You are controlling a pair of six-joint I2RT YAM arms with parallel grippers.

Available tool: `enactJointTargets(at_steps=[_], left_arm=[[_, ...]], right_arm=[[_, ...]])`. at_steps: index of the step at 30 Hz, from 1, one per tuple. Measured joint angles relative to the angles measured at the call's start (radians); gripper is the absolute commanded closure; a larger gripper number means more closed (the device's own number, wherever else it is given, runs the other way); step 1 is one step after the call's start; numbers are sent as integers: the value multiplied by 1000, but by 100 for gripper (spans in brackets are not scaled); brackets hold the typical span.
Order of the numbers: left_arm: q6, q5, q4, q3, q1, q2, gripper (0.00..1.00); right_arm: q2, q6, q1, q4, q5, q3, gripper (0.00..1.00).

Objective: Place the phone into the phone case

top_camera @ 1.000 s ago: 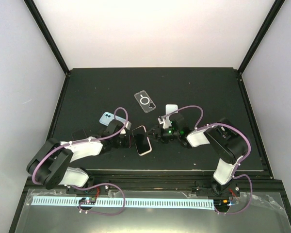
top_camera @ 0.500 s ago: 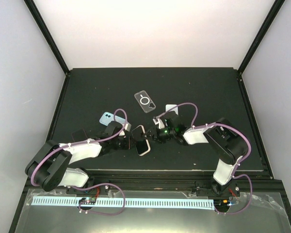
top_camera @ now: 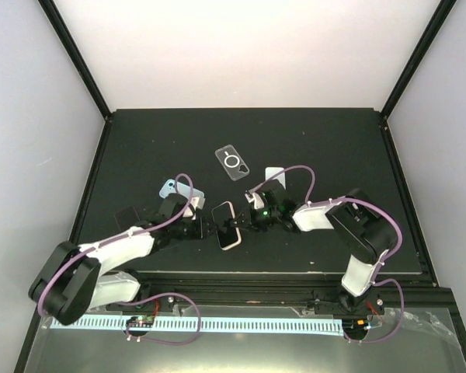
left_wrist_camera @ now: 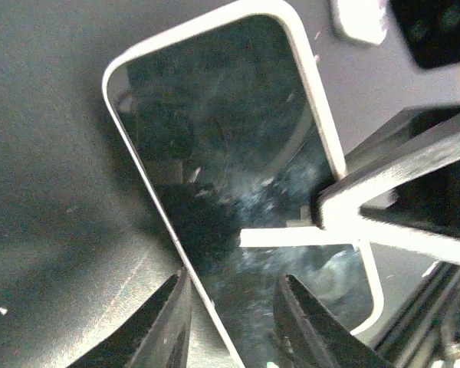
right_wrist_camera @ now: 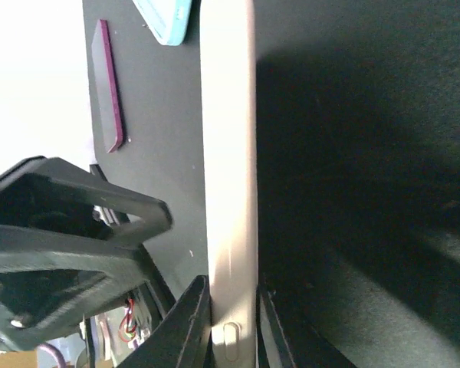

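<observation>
Step in hand: picking up the pink-edged, black-screened phone [top_camera: 227, 225], no insertion yet. It sits at the near middle of the black table [top_camera: 334, 140], between the two grippers and well apart from the clear plastic phone case with the white ring [top_camera: 232, 162], which lies flat and untouched farther back.

Right gripper [top_camera: 243, 223]: jaws narrow, pinching the phone across its thickness. The right wrist view shows the pale side rail running edge-on between the fingers, with a side button near the tips.

Left gripper [top_camera: 207, 228]: jaws narrowly apart, straddling the opposite long edge, one finger off the phone and one over the glass. No clamp that I can confirm (looks like steadying, not holding).

Next move, my read: lift the phone clear on the right-hand grip, carry it back to the clear case, line up the corners and camera end, then press it down into the rim. The left arm would likely need to pin the case.

Phone look: glossy dark screen, smudged and reflective, rounded corners, thin pale pink frame. Slippery glass with slim rails, so the pinch could slip.

Also on the table: a light-blue phone-shaped item [top_camera: 169, 187].
</observation>
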Motion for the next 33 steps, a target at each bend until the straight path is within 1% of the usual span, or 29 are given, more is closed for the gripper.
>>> enactJointTargets(at_steps=[1,4,7,10,12,15,20,24,27,30,33], left_arm=[[-3,18,-8,0,21,-29,58],[-10,71,-34,-1,87,-130,40],[-14,128,-62,0,160,-242,28],[-16,191,-107,4,235,-366,21],[-17,232,-138,10,275,-444,18],[-28,300,-158,23,318,-531,16],[-98,409,-123,31,341,-617,17],[-206,487,10,23,345,-656,21],[-304,520,146,-1,345,-679,28],[-389,537,270,-32,345,-692,42],[-439,537,331,-47,345,-691,53]], right_arm=[[-3,1,0,2,-5,0,83],[-19,11,0,24,-33,-4,84],[-64,19,0,56,-76,-16,84],[-132,20,-1,77,-129,-18,84],[-178,27,-2,105,-165,-18,84],[-246,61,-2,171,-231,-20,84],[-343,128,-2,272,-302,-26,84],[-383,188,-2,349,-336,-27,84],[-382,253,-2,431,-354,-33,84],[-380,315,-2,503,-369,-42,84],[-378,349,-2,542,-373,-48,84]])
